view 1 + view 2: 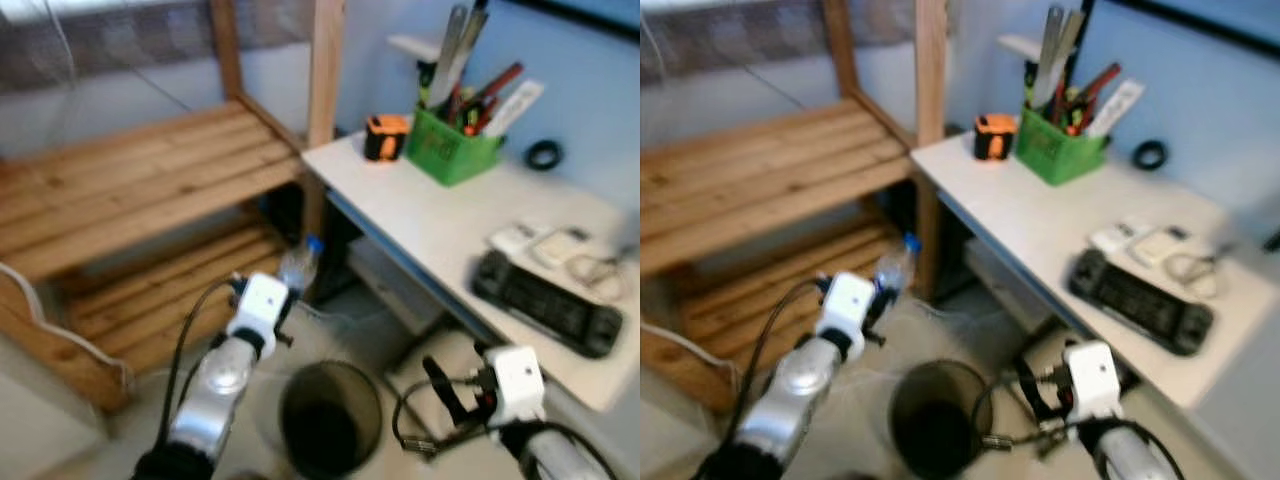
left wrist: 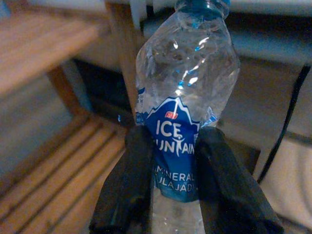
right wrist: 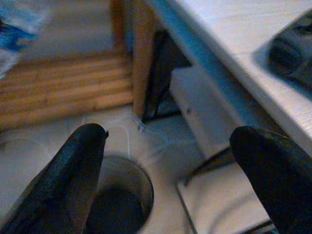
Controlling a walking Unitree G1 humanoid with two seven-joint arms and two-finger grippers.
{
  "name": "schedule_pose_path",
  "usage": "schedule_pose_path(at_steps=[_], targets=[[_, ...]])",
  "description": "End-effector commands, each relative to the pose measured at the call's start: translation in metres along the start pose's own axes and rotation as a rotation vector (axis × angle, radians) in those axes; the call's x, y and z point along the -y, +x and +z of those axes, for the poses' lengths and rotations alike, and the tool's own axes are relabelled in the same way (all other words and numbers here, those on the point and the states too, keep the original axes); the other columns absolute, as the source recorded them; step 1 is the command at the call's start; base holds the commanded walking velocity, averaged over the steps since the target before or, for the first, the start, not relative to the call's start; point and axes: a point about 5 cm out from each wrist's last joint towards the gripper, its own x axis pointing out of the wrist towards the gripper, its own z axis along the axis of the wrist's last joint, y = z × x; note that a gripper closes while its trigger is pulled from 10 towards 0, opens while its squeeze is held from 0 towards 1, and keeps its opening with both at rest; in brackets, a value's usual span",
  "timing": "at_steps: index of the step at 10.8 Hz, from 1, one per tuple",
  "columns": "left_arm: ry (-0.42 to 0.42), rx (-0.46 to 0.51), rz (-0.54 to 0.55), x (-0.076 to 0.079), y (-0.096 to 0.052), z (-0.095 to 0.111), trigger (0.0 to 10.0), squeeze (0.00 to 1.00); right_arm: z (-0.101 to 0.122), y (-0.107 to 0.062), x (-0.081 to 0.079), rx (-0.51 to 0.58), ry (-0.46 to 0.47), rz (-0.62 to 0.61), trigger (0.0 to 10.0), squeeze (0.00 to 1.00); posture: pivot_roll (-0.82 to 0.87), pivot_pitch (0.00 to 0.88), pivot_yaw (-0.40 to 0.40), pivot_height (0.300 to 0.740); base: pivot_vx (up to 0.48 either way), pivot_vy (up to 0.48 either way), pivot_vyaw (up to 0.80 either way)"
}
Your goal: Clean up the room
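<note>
The left gripper clamps a clear plastic bottle across its blue label, one black finger pressed to each side, the blue cap pointing away from the wrist. Seen from the head, the bottle is held up above the floor, just beyond the rim of the bin and a little to its left, in front of the lower slats of the wooden shelf.

The right gripper hangs with its fingers spread wide and nothing between them, just right of the bin and above the pale floor, below the front edge of the desk. From the head, its black fingers stand beside the bin's right rim.

The bin is a dark, round, open container on the floor between the two arms; its inside is too dark to make out.

Behind the bin and to the left, the shelf shows two slatted levels and an upright post next to the desk's far left corner. Right of the bin, the white desk carries a green tub crammed with tools, an orange-and-black tape measure just beside it, a small black ring near the wall, a black controller near the front edge, and some pale small items with a cable behind the controller. A white box sits under the desk.
</note>
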Motion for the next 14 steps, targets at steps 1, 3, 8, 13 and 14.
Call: schedule_pose_path(at_steps=[1, 3, 8, 13, 14], targets=[[0.020, -0.032, 0.000, 0.005, 0.002, -0.010, 10.0, 0.00, -0.002, -0.007, 0.005, -0.030, -0.025, 0.003, 10.0, 0.00, -0.22, 0.105, -0.094, 0.740, 0.000, 0.000, 0.00], [0.090, -0.143, -0.007, 0.010, 0.006, -0.032, 10.0, 0.00, -0.007, -0.020, 0.015, -0.080, -0.063, 0.031, 10.0, 0.00, -0.28, 0.176, -0.148, 0.740, 0.000, 0.000, 0.00], [0.269, -0.219, -0.016, -0.003, -0.001, -0.053, 10.0, 0.00, -0.011, -0.029, -0.015, -0.123, -0.036, 0.151, 10.0, 0.00, -0.36, 0.250, -0.184, 0.740, 0.000, 0.000, 0.00], [0.393, -0.180, -0.077, -0.005, 0.004, -0.044, 10.0, 0.00, -0.041, -0.047, -0.022, -0.190, 0.001, 0.130, 10.0, 0.00, -0.39, 0.271, -0.176, 0.740, 0.000, 0.000, 0.00], [0.407, -0.171, -0.098, -0.002, 0.005, -0.043, 10.0, 0.58, -0.046, -0.051, -0.021, -0.199, 0.005, 0.126, 10.0, 0.00, -0.39, 0.275, -0.174, 0.740, 0.000, 0.000, 0.00]])
